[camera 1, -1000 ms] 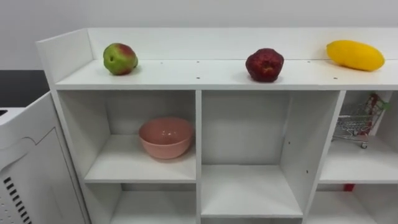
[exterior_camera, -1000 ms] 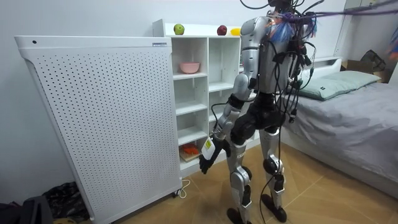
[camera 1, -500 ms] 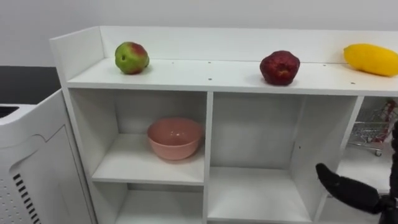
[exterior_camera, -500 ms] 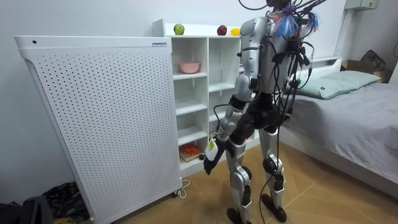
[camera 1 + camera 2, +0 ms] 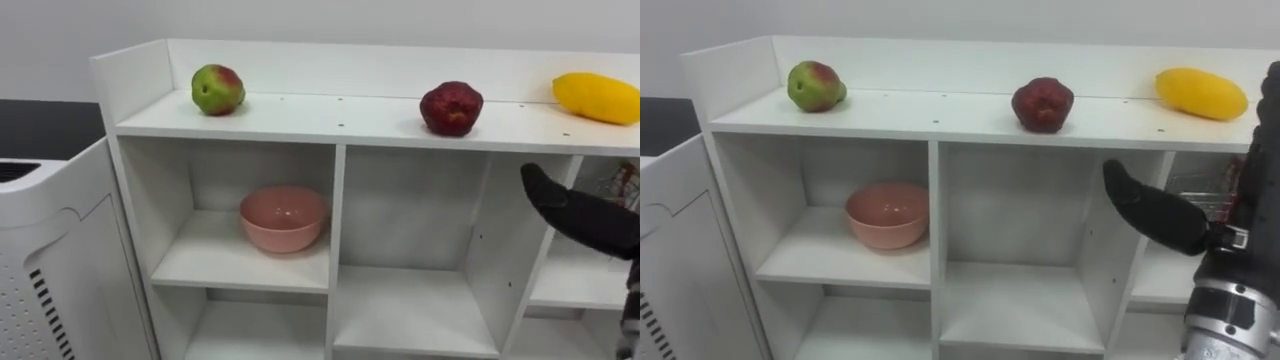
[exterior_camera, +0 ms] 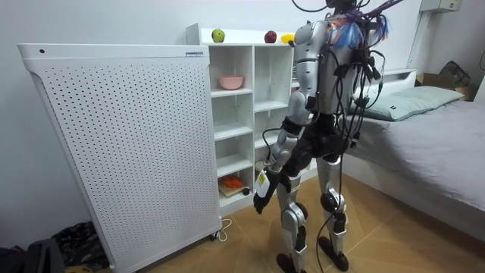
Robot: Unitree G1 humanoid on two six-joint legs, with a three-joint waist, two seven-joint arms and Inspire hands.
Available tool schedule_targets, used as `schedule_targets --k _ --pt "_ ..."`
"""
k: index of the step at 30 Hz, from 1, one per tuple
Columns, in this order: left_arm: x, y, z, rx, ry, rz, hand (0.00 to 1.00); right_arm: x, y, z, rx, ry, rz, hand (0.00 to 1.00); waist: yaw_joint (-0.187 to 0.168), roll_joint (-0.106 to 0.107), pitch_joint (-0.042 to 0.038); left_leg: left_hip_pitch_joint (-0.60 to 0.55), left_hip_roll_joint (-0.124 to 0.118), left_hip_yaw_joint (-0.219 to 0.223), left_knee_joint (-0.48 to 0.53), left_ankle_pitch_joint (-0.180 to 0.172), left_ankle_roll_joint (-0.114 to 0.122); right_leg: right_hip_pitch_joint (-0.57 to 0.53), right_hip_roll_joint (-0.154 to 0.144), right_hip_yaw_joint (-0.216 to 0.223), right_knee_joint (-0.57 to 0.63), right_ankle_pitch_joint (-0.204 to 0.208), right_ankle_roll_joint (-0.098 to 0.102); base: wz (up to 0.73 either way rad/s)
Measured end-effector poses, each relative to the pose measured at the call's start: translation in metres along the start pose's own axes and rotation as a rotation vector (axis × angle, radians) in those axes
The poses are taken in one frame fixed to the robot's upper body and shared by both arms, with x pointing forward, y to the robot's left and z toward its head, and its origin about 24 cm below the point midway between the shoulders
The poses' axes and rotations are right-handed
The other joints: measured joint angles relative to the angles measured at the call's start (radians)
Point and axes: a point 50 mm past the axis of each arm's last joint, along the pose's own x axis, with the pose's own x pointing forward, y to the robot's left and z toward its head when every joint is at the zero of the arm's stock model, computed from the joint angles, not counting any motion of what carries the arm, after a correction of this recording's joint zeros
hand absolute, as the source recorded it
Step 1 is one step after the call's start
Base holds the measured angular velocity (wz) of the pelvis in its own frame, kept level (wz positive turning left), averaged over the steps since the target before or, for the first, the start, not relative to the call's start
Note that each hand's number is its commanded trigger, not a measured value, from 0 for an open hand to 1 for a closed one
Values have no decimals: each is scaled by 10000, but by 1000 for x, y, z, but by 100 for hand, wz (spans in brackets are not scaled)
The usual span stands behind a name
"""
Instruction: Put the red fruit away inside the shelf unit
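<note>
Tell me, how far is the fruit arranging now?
Done: nothing visible; the green-red apple, dark red fruit and yellow fruit lie on the closet's top board. In hand: nothing; the right hand is raised, open, before the shelves, the left hand hangs low. Left: all three fruits.

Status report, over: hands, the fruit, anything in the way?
Right hand open, empty, before the closet. Left hand hangs low. Apple, red fruit, mango on its top. Nothing seen in the way.
</note>
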Motion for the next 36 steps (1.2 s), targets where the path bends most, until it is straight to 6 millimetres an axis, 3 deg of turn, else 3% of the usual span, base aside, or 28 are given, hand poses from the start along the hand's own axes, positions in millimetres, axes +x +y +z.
schedule_targets --k 5,7,14,20,24,36 --pt "0 2 4 32 -222 27 0 9 5 7 580 -158 6 0 16 -90 -31 -72 -62 -279 19 20 12 19 -14 -212 -6 0 0 16" --pt "-1 2 3 49 -230 62 0 11 6 7 1117 153 -39 0 233 -135 -51 -9 -71 -387 -2 20 12 76 -14 -237 5 0 0 3" --pt "0 3 4 247 -115 112 0 25 14 -6 1705 1135 222 0 410 -185 15 -15 -106 -632 -16 22 8 186 -7 -454 -20 0 0 11" --pt "-1 1 4 423 -117 35 0 36 17 -1 1782 896 693 0 457 -292 85 -118 -124 -777 30 24 5 155 -5 -482 -19 0 0 6" --pt "-1 1 3 511 -111 25 0 48 22 0 1707 801 853 0 481 -352 67 -119 -141 -795 38 24 5 170 -8 -473 -13 0 0 2" --pt "0 6 14 512 -413 211 0 58 20 -2 1388 797 1330 0 504 -339 38 -138 -151 -824 31 25 5 155 -11 -474 -20 0 0 0"
